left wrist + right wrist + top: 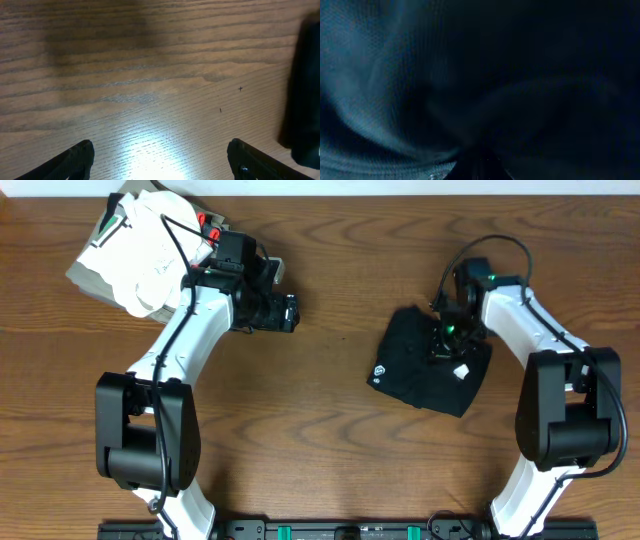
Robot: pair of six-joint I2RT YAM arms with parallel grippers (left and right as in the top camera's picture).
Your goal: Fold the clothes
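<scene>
The clothes (418, 370) are one black garment folded into a small bundle right of the table's middle, with a small white logo (381, 370) at its left corner. My right gripper (446, 340) points down into the bundle's top. In the right wrist view black fabric (420, 75) fills the frame and bunches toward the tip of my right gripper (479, 156), which is shut on a pinch of it. My left gripper (290, 313) hovers over bare wood well left of the garment. Seen from its wrist, the left gripper (160, 156) is open, with nothing between its fingers (80, 159).
A stack of folded white and olive-grey garments (135, 250) with a bit of red lies at the back left, behind the left arm. A blurred black shape (305, 100) stands at the right edge of the left wrist view.
</scene>
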